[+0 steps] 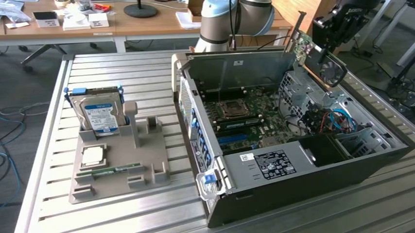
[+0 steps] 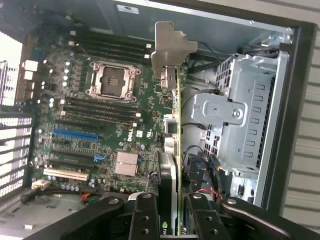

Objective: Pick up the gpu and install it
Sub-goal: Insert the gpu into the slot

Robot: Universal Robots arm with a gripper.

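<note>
graphics card (image 2: 171,60): one, thin, dark, silver bracket at one end | claw (image 2: 170,212): pinching graphics card | computer case (image 1: 311,189): one, open

Seen edge-on from the wrist, the gpu (image 2: 169,172) sticks out past the fingers of the gripper (image 2: 172,200), its cooler face visible from outside. The robot arm (image 1: 233,19) is cropped at the frame's edge, and the case label (image 1: 275,164) print is too small to read.

arm (image 1: 224,26): silver-grey round segs, pale-blue joint caps, thin dark cable down it | gripper (image 2: 172,207): matte black, angular linkage bars | fingers (image 2: 145,217): flat black, small round screw holes
</note>
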